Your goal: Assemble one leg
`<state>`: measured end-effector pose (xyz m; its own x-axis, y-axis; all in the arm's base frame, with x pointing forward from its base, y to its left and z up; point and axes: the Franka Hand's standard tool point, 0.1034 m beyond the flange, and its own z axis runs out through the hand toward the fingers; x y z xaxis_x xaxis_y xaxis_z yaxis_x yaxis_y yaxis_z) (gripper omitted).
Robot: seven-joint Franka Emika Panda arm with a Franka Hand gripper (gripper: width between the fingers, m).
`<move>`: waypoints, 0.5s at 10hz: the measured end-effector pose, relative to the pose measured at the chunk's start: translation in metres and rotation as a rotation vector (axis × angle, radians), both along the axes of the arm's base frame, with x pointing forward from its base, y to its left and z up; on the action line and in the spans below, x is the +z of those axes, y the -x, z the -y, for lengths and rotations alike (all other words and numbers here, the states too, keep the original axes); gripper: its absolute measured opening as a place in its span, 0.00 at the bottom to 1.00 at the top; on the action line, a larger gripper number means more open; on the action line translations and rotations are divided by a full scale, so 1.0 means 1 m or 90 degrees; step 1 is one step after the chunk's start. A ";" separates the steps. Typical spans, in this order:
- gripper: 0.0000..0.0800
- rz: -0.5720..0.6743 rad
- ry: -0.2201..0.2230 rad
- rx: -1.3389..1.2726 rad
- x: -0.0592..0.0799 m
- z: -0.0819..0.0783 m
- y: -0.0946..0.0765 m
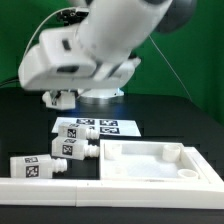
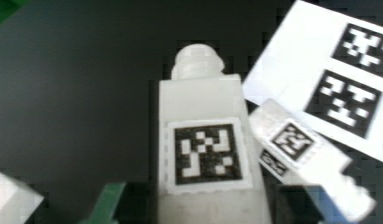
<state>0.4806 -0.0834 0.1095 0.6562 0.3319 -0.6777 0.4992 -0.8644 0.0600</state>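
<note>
Alignment: small white blocky plastic leg (image 2: 206, 125) is held in the partly closed gripper (image 2: 218, 206), long axis pointing straight away.

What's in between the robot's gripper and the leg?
Nothing. The wrist view shows the partly closed gripper holding the leg.

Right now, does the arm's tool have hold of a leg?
Probably yes: the leg is between the fingers of the partly closed tool. Another leg and the marker board lie on the table below.
</note>
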 end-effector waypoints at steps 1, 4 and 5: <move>0.36 0.049 -0.020 0.008 -0.006 0.002 -0.007; 0.36 0.156 -0.080 0.023 -0.006 0.002 -0.013; 0.36 0.206 -0.105 0.022 -0.004 -0.002 -0.019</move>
<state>0.4999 -0.0818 0.1058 0.8145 0.4451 -0.3722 0.5063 -0.8585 0.0813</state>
